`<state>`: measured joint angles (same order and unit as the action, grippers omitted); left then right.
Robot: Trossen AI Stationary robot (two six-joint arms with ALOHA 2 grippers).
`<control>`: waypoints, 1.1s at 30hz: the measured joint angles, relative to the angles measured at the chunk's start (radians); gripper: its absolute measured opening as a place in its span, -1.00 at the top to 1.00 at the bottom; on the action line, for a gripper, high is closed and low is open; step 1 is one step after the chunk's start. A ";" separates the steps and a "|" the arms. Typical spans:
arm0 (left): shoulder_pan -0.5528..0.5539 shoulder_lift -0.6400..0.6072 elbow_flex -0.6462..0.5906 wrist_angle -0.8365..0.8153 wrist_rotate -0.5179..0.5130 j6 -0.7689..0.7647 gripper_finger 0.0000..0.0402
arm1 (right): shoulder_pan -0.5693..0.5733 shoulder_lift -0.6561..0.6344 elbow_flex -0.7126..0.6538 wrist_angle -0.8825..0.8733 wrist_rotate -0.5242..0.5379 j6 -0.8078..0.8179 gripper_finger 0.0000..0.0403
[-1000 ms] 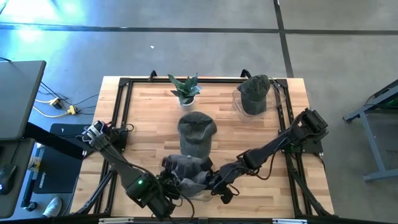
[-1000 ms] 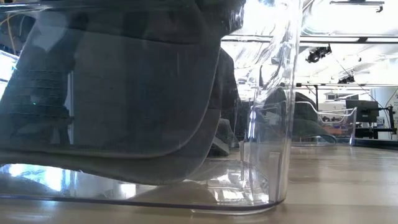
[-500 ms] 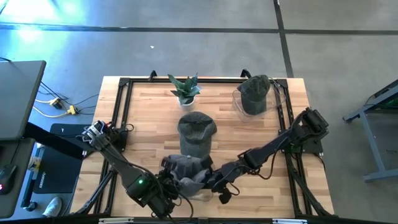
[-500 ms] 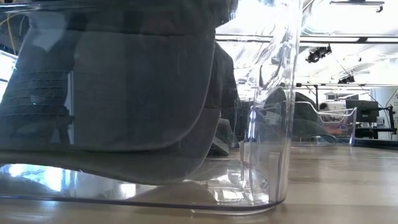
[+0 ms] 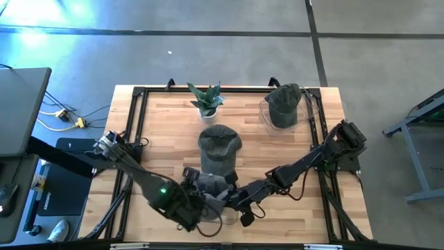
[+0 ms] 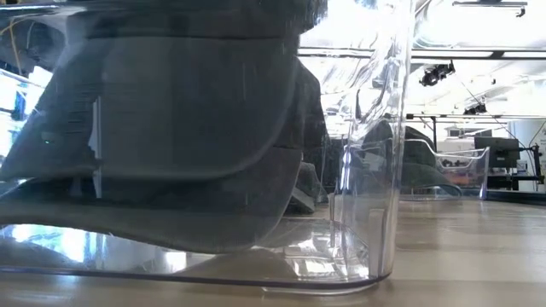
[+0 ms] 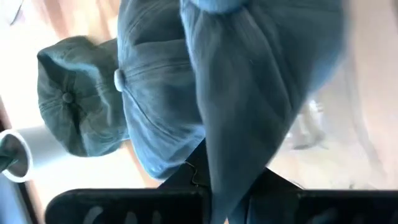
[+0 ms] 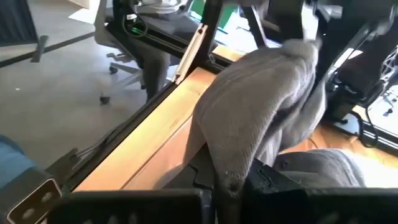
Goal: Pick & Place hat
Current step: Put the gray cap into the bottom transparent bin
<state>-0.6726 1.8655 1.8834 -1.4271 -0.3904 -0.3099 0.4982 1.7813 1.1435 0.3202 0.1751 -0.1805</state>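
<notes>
A grey hat (image 5: pixel 211 186) hangs between my two grippers near the table's front edge, over a clear container (image 6: pixel 375 170). In the low view the hat (image 6: pixel 171 128) shows through the container's wall, its lower rim close to the container's floor. My left gripper (image 5: pixel 200 207) is shut on the hat's near left side. My right gripper (image 5: pixel 229 200) is shut on its right side. The left wrist view shows the hat's crown and top button (image 7: pixel 118 78). My left gripper pinches a folded flap of the hat's edge (image 7: pixel 233 177) between its two fingers, coming steeply from above. The rest of the hat spreads out beyond the fingers. My right gripper pinches a bunched fold of the hat's cloth (image 8: pixel 227 174) between its two fingers. It comes nearly level from the table's right, and the cloth bulges up past the fingers.
A second grey hat (image 5: pixel 219 144) stands at the table's middle, just beyond the held one. A third hat (image 5: pixel 283 104) sits in a clear container at the far right. A small plant in a white pot (image 5: pixel 207 101) stands at the far middle. Black rails (image 5: pixel 132 139) edge the table.
My left gripper has gone slightly toward the table's far edge, staying shut on the hat. The hat's left part has shifted with it inside the clear container. My right gripper has kept its place and its hold.
</notes>
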 joint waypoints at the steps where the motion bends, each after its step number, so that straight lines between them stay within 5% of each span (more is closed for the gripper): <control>1: -0.001 -0.007 0.003 0.001 0.017 0.007 0.94 | 0.000 0.000 0.000 -0.001 0.003 0.000 0.94; 13: 0.011 -0.029 -0.007 0.111 0.204 0.069 0.94 | 0.000 -0.001 0.000 -0.071 -0.051 0.098 0.88; 23: 0.097 -0.029 -0.169 0.208 0.274 0.097 0.94 | -0.029 -0.004 0.000 -0.137 -0.057 0.131 0.87; 33: 0.172 -0.045 -0.216 0.210 0.323 0.106 0.94 | -0.183 -0.030 0.000 -0.244 -0.406 0.206 0.25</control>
<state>-0.5009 1.8204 1.6670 -1.2168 -0.0677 -0.2043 0.3149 1.7514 1.1435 0.0761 -0.2312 0.0260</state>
